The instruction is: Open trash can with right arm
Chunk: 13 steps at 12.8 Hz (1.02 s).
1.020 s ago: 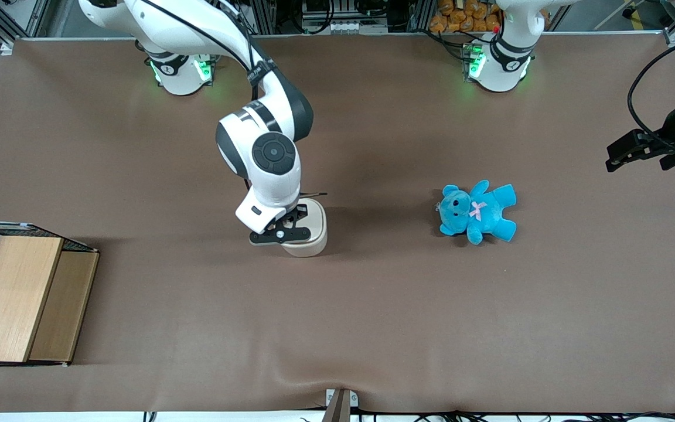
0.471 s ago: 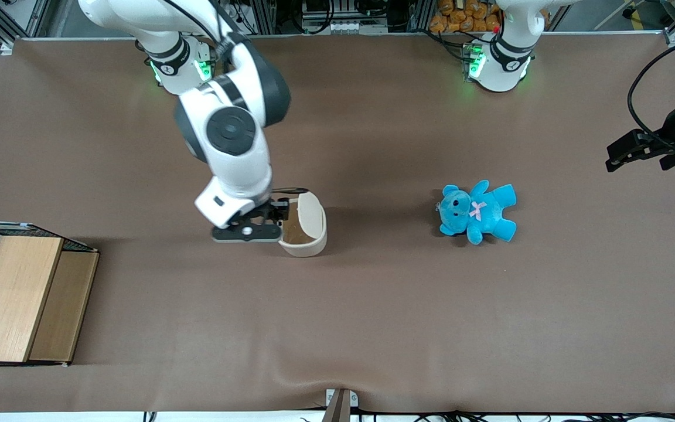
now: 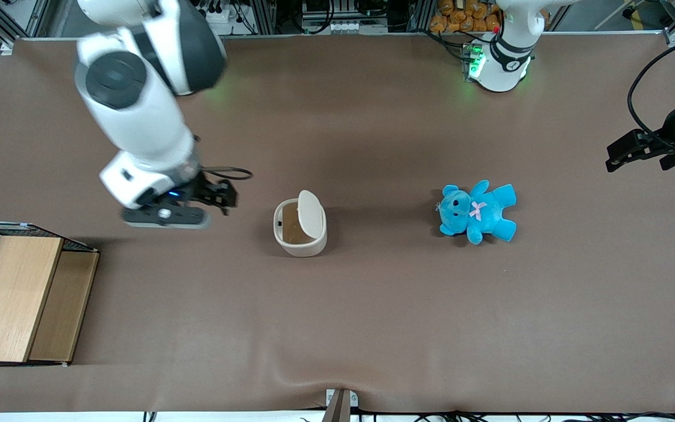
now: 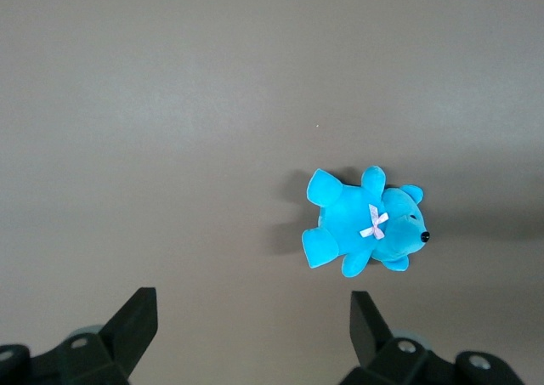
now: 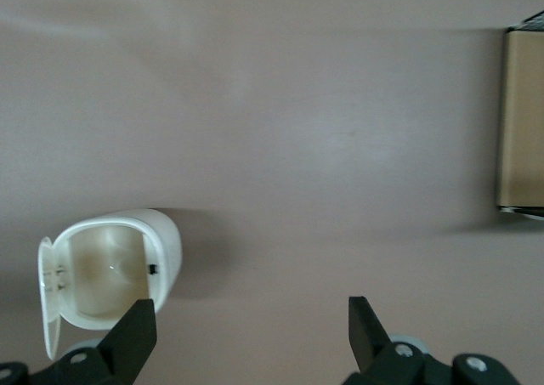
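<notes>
Now we see the trash can (image 3: 299, 230) standing upright near the middle of the brown table (image 3: 372, 322), its cream-white lid (image 3: 309, 214) flipped up on its hinge and the tan inside showing. In the right wrist view, the trash can (image 5: 110, 270) gapes open, lid (image 5: 48, 296) swung aside, a small dark catch on the inner rim.

And the right arm (image 3: 138, 105) is well clear of it: the gripper (image 3: 197, 205) hangs above the table toward the working arm's end, between the trash can and the wooden box (image 3: 18, 296), touching nothing. We see its two fingers (image 5: 136, 334) spread wide with only bare table between them.

Half a second ago the gripper sat right at the trash can's rim with the lid already tipped up; a second ago it was pressed over the closed lid. Since then the arm has swung away and risen, and the lid has stayed up.

Toward the parked arm's end, the blue teddy (image 3: 477, 212) lies where it did before, pink bow up.
</notes>
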Available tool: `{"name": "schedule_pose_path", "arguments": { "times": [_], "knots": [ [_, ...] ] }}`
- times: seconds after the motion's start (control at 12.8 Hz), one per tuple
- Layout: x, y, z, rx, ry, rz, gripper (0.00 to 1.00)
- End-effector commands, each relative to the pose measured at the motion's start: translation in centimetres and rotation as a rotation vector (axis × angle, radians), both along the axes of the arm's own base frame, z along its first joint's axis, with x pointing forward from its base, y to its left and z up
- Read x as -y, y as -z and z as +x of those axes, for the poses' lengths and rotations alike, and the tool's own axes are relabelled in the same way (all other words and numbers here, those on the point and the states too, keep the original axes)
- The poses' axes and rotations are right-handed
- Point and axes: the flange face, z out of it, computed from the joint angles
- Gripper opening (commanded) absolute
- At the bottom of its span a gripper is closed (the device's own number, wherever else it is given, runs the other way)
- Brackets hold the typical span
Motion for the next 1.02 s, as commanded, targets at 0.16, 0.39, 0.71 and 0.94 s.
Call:
{"name": "schedule_pose_path", "arguments": {
  "times": [0.16, 0.39, 0.71, 0.94],
  "knots": [
    [8.7, -6.2, -1.5, -0.002, 0.014, 0.012, 1.00],
    [13.9, -8.7, -2.1, 0.001, -0.012, 0.028, 1.00],
    [20.8, -10.4, -3.1, -0.020, -0.025, 0.137, 1.00],
    [25.1, -11.3, -5.1, -0.025, -0.027, 0.137, 1.00]
  ]
}}
